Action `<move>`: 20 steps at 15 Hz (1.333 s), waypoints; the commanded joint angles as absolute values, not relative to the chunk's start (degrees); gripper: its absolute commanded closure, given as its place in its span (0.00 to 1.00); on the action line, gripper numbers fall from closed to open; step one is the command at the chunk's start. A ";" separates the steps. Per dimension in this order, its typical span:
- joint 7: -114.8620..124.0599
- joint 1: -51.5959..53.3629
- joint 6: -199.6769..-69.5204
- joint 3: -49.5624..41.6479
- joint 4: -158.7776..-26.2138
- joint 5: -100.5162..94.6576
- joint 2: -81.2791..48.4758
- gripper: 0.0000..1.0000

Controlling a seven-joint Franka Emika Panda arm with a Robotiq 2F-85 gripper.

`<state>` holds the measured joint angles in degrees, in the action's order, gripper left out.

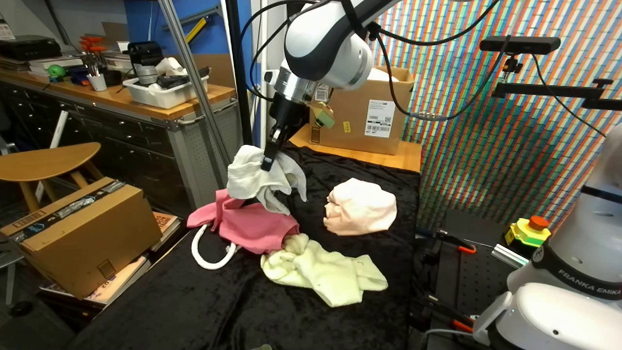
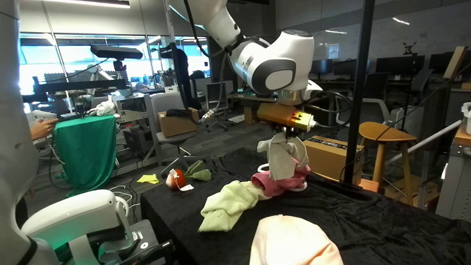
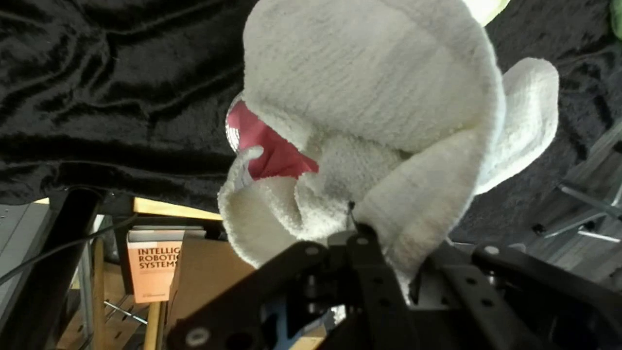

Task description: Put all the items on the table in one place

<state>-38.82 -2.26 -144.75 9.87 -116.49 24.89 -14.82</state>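
The table (image 1: 194, 311) is showing black. The pink cloth (image 1: 257, 226) is glowing rosy, the pale yellow cloth (image 1: 320, 272) is leaning green, and the peach cloth (image 1: 362, 209) is shading into cream. The white cloth (image 1: 262, 182) is looking greyish; the rope loop (image 1: 209, 265) is gleaming white. The backdrop (image 1: 457, 150) is repeating orange, blue, green and white strips.

On table (image 1: 204, 311): pink cloth (image 1: 257, 226); touching it, rope loop (image 1: 212, 266), yellow cloth (image 1: 323, 270); apart, peach cloth (image 1: 362, 209), green cloth (image 2: 200, 175), red thing (image 2: 181, 179).
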 commanded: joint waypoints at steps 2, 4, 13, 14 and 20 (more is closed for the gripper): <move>-39.76 -2.56 -153.44 12.84 -119.65 31.23 -13.89 0.90; -40.46 -2.71 -155.12 14.02 -120.41 32.97 -13.86 0.89; -39.16 -2.64 -154.80 14.07 -122.73 30.71 -13.11 0.09; -37.90 -2.37 -154.35 13.04 -123.43 28.72 -12.74 0.01; -30.03 -2.95 -145.42 7.51 -129.13 16.58 -7.81 0.00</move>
